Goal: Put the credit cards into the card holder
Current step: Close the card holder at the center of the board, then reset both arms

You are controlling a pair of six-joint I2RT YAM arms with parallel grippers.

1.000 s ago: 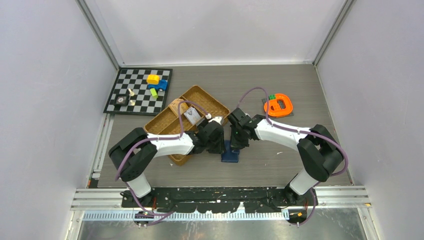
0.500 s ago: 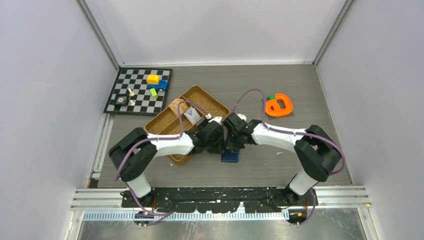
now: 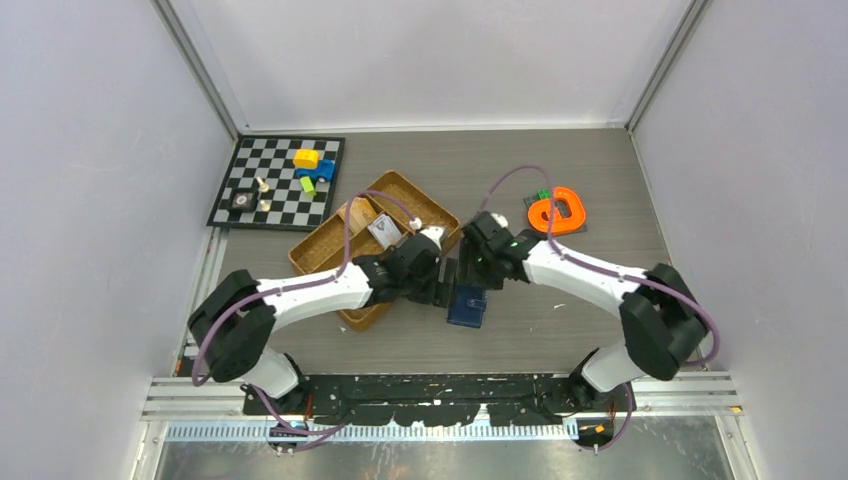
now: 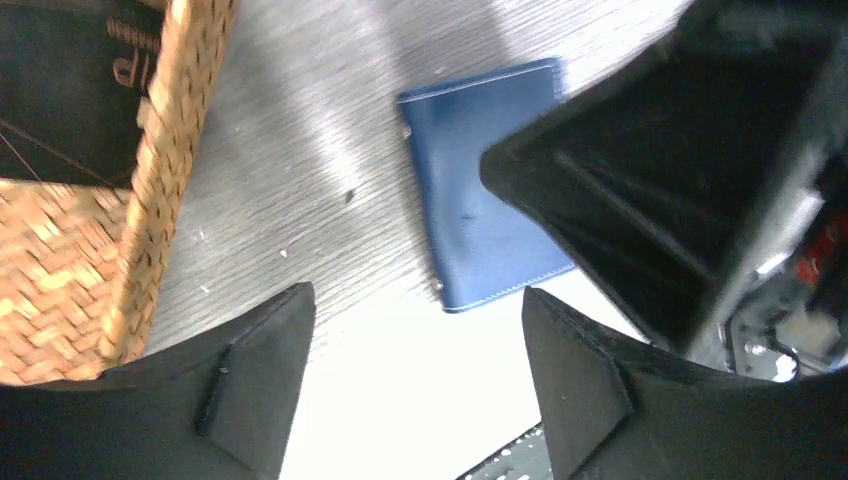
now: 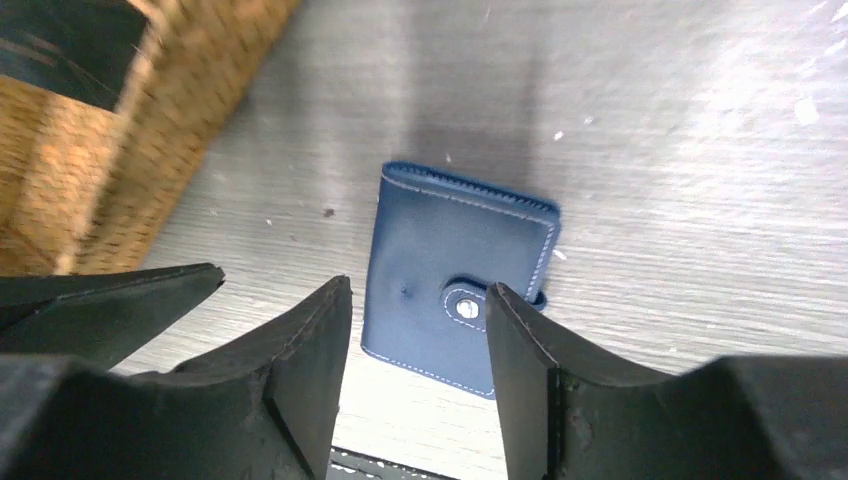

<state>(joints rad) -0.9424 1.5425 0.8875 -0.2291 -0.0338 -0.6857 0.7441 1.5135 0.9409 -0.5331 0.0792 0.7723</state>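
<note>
Grey wood-grain worktop (image 3: 440, 165) enclosed by white walls. Left fingers (image 4: 250, 370) are spread wide with nothing between them; right fingers (image 5: 310, 370) are parted more narrowly, also empty, and hang over the card holder (image 5: 455, 275). The card holder lies folded flat on the worktop, just beside the near corner of the woven tray (image 3: 400, 190). The right wrist view and the top view show its snap tab (image 5: 465, 305), fastened by a metal stud. The left wrist view gives a plain stitched face, partly hidden by the right wrist's dark housing. Only the top view shows pose: left arm stretched low toward centre, right arm bent at the elbow with its forearm reaching leftward, and the wrists meeting at the card holder's far edge
</note>
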